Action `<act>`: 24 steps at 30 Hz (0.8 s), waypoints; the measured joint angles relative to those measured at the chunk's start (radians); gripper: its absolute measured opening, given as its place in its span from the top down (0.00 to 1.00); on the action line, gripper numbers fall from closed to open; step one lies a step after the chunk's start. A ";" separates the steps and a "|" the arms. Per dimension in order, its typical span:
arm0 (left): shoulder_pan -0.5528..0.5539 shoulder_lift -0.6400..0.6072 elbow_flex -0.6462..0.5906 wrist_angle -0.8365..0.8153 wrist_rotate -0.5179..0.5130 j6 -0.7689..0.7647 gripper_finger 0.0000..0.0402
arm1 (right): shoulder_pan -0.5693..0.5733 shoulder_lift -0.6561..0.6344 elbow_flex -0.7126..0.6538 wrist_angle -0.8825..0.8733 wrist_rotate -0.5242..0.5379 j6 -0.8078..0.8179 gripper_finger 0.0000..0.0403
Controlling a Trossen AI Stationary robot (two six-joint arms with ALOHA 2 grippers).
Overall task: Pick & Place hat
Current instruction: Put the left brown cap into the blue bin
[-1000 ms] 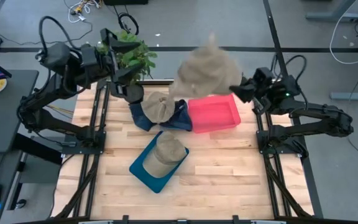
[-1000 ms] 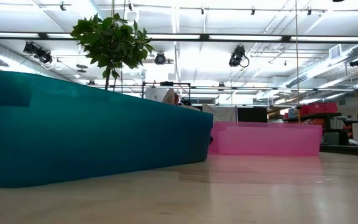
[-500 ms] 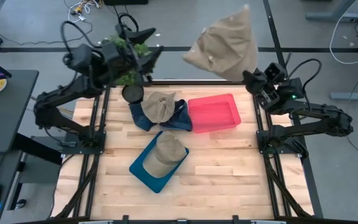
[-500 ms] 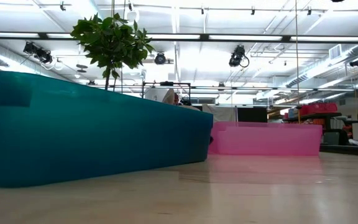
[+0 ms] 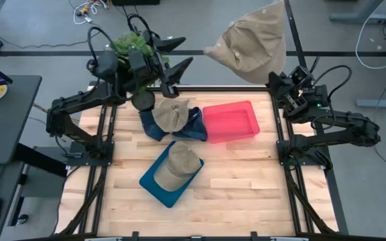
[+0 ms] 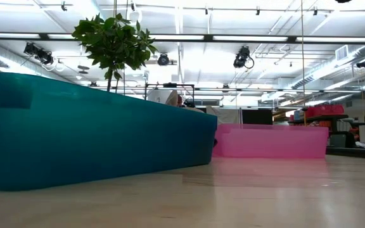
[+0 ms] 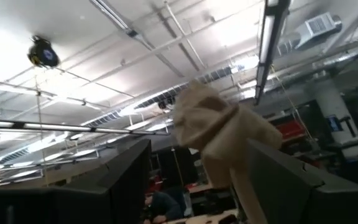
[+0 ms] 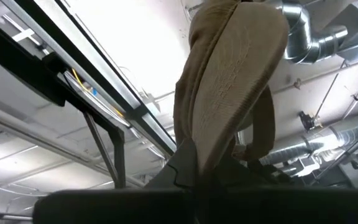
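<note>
R tool point(image 5: 281, 75) is clamped on a floppy tan cloth hat point(image 5: 250, 41), held high off the light wooden slatted table point(image 5: 233, 181), beyond its far edge and past the pink plastic bin point(image 5: 230, 122); in the R wrist view the hat point(image 8: 229, 81) hangs up from between the shut fingers. L tool point(image 5: 173, 60) is raised too, by the green potted plant point(image 5: 136, 50) at the far L corner, fingers apart w/ nothing between them; its wrist view catches the lifted hat point(image 7: 213, 134) across the gap. Other hats: one tan hat point(image 5: 171, 114) lies on a dark blue cloth point(image 5: 154, 126) just beside the pink bin, another tan hat point(image 5: 179, 164) sits in the teal plastic tray point(image 5: 154, 184) nearer the front. Step in hand, as I read it: carry phase, pick done, place not yet. Likely target is the pink bin, which looks empty. Next move needs the R arm to keep the hat high and bring it to the open L gripper, which moves in to take it.
</note>
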 joint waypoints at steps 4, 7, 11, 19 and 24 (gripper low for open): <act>0.000 0.011 -0.001 -0.008 0.012 0.042 0.34 | 0.000 0.002 0.000 -0.011 0.000 0.028 0.99; 0.000 0.017 -0.001 -0.034 0.025 0.055 0.32 | 0.000 0.002 0.000 -0.045 0.000 0.026 0.99; 0.000 0.027 -0.002 -0.063 0.026 0.053 0.29 | 0.000 0.006 0.000 -0.060 0.000 0.026 0.99; 0.016 0.041 -0.001 -0.056 0.048 0.043 0.28 | 0.000 0.025 0.000 -0.103 0.000 0.024 0.99; 0.030 0.043 -0.001 -0.078 0.095 -0.006 0.28 | 0.000 0.043 0.000 -0.107 0.000 0.023 0.99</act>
